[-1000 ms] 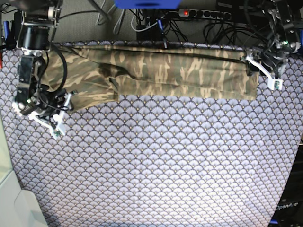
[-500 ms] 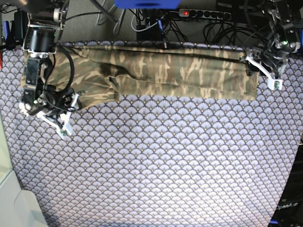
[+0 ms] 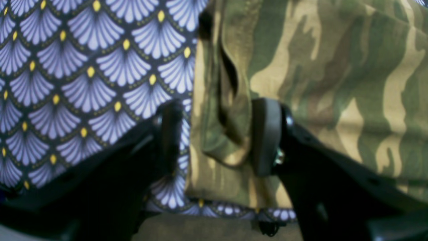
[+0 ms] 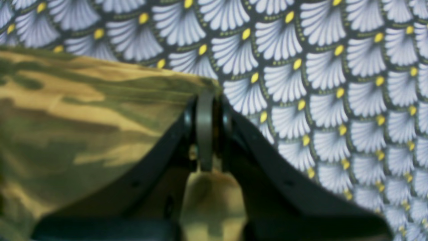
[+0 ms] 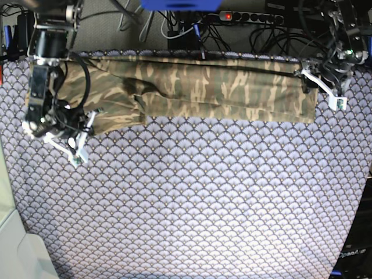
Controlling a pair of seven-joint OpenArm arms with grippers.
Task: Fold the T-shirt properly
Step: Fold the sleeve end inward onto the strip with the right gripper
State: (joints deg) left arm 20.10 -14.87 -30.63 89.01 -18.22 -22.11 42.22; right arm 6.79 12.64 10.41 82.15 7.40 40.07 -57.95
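Lying as a long folded band along the far edge of the purple scale-patterned surface (image 5: 192, 197): the T-shirt (image 5: 221, 87), soft, light, prone to sagging and slipping, so best pinched at hem corners. Straddling its doubled end hem with jaws parted: left gripper (image 3: 217, 137). Clamping a sleeve-side corner, jaws closed on cloth: right gripper (image 4: 205, 130).

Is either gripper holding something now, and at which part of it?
The right gripper is shut on the T-shirt, pinching its corner edge. The left gripper is open; a fold of the shirt's edge lies between its jaws, not clamped.
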